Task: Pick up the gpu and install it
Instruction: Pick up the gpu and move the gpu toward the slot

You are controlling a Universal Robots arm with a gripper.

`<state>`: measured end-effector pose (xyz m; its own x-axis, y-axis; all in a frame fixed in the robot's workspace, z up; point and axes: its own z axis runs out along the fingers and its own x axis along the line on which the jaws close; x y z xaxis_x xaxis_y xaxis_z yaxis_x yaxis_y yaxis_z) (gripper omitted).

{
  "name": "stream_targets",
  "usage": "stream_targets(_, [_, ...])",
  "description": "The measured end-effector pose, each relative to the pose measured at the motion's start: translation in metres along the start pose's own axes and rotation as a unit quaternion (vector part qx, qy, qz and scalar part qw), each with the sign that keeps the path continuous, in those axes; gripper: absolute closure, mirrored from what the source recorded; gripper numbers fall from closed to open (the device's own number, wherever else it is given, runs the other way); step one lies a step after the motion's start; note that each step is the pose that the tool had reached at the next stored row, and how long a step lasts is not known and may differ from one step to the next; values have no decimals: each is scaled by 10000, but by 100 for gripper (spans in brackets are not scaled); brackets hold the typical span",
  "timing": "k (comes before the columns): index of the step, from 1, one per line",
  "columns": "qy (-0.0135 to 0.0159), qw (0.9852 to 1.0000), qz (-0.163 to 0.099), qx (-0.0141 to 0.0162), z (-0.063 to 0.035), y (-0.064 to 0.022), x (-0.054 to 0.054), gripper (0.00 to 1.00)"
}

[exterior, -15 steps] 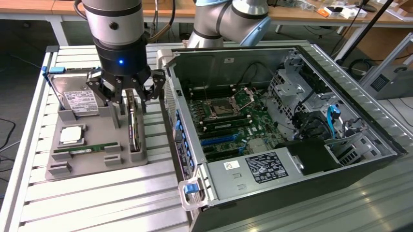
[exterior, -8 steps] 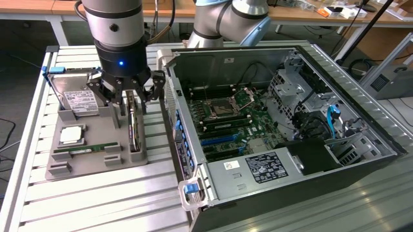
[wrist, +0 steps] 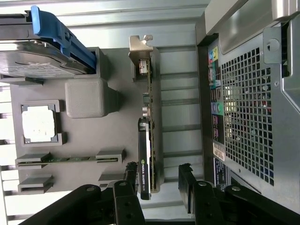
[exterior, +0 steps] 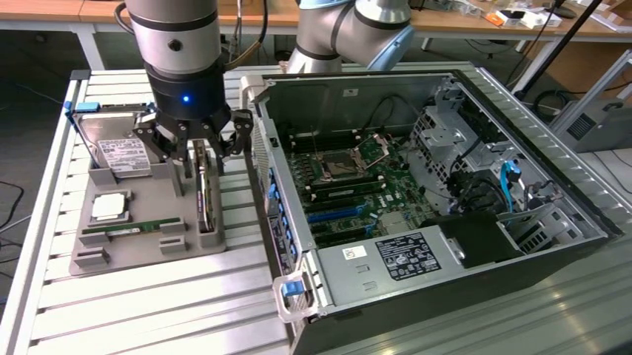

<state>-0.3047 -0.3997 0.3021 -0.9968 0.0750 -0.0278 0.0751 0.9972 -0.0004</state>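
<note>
We see the pincer [exterior: 200, 157] released, straddling the gpu [exterior: 203, 198] (upright in its holder [exterior: 148, 198]); nothing lifted or installed yet

Robotics lab: a robot arm [exterior: 183, 44] over a slatted metal table [exterior: 148, 310] carrying an open computer case [exterior: 336, 100]; workbenches [exterior: 464, 22] behind.

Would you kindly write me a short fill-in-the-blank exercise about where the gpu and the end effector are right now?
1. The gpu stands on its ____ in the gray holder.
2. The end effector is ____, with one finger on each side of the gpu.
3. The open computer case sits to the exterior view's ____ of the holder.
Missing words: edge; open; right.
</note>
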Motion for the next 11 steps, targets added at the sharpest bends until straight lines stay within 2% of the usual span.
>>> stream_targets(11, [0, 10000, 0, 3, 21, 0, 1, 52])
